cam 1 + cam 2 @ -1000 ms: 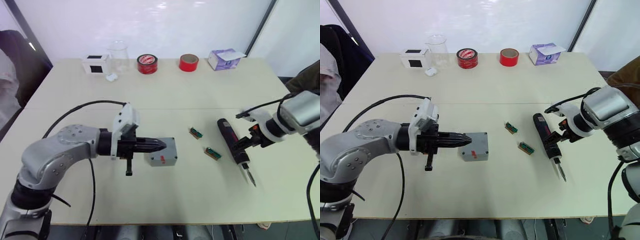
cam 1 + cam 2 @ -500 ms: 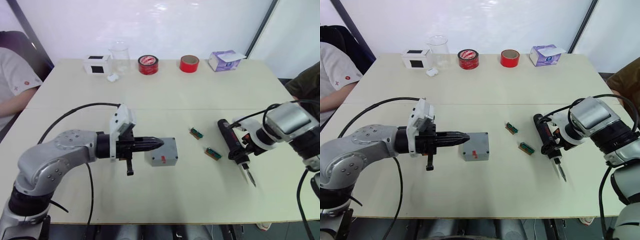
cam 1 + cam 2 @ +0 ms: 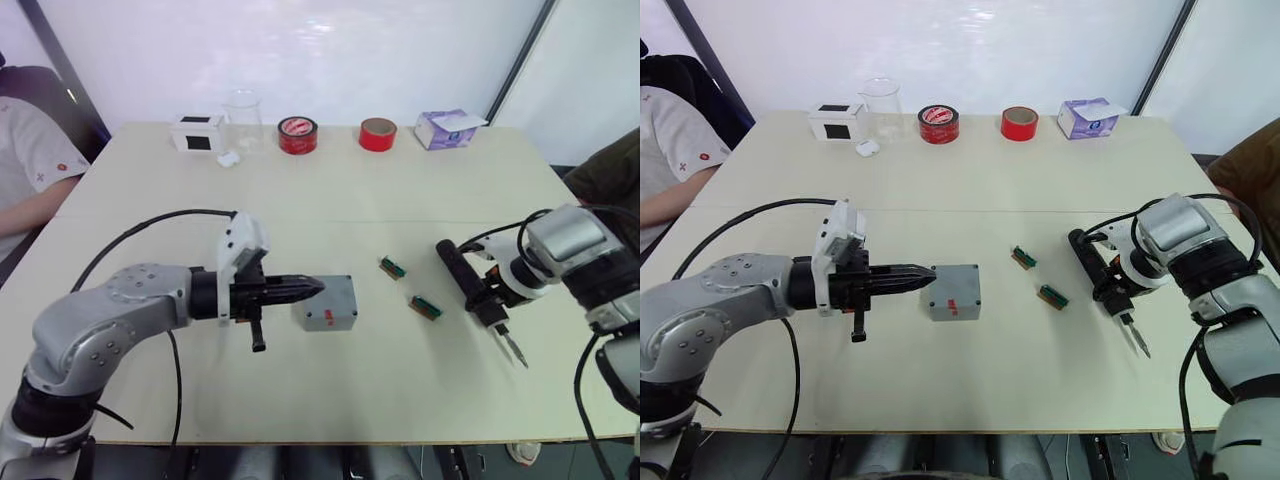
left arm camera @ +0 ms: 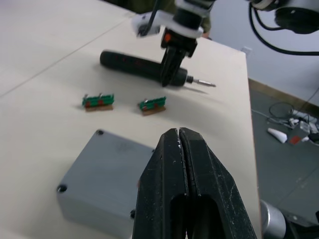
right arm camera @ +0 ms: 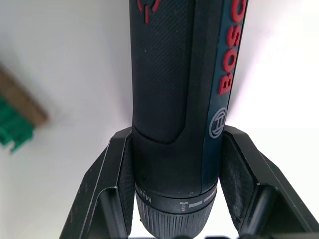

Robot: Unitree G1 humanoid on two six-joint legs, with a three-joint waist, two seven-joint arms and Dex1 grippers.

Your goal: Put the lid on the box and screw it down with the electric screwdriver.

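Stage: the lid appears already seated on the box (image 3: 954,292); the seam is hard to make out, so that is a judgement. What is left is fetching the driver and running in the corner screws.

Right claw (image 3: 1117,291): fingers straddle the electric screwdriver (image 3: 1098,269) just behind its chuck collar, one black finger (image 5: 112,194) on each side of the barrel. In the right wrist view the pads look pressed to the body, so I read it as grasping the tool, though it lies on the tabletop (image 3: 970,190) unlifted.

Electric screwdriver: long axis runs from the far butt end toward the near edge, thin bit (image 3: 1137,338) pointing out past the claw toward the robot.

Left claw (image 3: 305,288): clenched on nothing, tips well above the box over its left end, clear of it.

Box from the right claw: well apart, off to the robot's left, with two small green-and-brown terminal pieces (image 3: 391,266) between.

Key relation: the right arm is far nearer the tool; the bit points away from the box, so the driver must be lifted, swung left and tipped bit-down over a corner hole (image 4: 100,133).

Risk: the barrel may roll if the grasp is shallow.
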